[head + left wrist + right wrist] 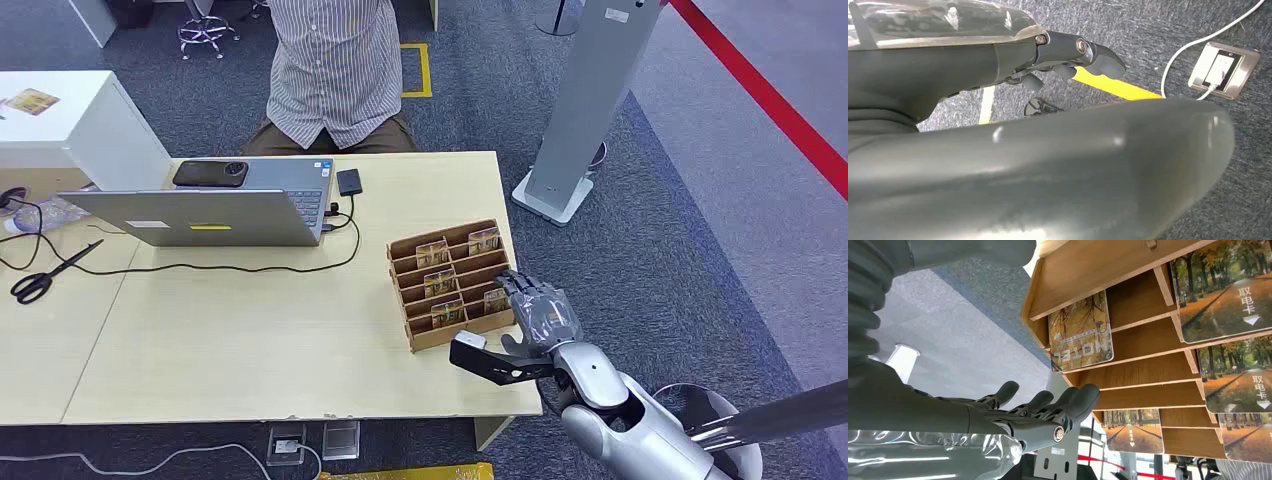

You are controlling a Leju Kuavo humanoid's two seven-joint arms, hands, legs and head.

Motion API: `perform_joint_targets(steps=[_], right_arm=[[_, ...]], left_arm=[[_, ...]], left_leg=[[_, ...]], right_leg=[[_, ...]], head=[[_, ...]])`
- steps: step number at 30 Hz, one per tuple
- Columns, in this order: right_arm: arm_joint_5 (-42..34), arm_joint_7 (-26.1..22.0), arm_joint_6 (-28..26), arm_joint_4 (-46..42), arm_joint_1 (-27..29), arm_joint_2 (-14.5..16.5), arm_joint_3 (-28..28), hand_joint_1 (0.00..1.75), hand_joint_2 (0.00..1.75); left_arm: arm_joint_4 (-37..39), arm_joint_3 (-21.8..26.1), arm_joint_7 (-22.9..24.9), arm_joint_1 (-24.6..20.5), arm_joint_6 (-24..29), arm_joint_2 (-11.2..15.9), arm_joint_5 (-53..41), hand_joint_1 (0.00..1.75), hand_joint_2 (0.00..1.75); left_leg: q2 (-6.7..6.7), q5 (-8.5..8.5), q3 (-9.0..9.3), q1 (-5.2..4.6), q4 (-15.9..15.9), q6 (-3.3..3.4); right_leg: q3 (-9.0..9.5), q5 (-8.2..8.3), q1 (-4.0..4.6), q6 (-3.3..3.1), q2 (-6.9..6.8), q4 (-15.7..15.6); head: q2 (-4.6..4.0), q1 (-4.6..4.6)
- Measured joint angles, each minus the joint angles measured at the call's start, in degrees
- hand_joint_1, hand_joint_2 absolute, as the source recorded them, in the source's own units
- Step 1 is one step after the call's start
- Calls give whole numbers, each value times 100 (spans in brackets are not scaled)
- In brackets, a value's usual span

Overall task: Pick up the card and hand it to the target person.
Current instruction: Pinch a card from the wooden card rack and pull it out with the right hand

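The robot's right hand [535,312], fingers spread and holding nothing, hovers beside the wooden rack [455,282]; the nearest card [496,299] looks thin, stiff and slick, best pinched by its exposed top edge.

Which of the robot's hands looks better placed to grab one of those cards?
The right hand: it hovers open at the tiered wooden card rack, fingers beside a picture-printed card. The left hand hangs over grey carpet.
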Motion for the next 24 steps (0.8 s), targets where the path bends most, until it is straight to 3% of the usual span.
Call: perform_joint_targets(steps=[12,21,24], right_arm=[[-2,-47,52,7,0,7,-22,70,175],[-13,-62,55,13,36,9,-75,99,175],[-10,-65,57,13,43,9,-90,121,175]], left_arm=[[0,0,-5,0,0,0,8,0,0],[0,0,-18,2,-1,0,8,0,0],[0,0,-21,0,-2,0,8,0,0]], left_leg=[[0,0,1,0,0,0],[0,0,2,0,0,0],[0,0,2,0,0,0]], right_leg=[[1,0,0,0,0,0],[2,0,0,0,0,0],[2,0,0,0,0,0]], head=[[-1,-1],[-1,2],[-1,1]])
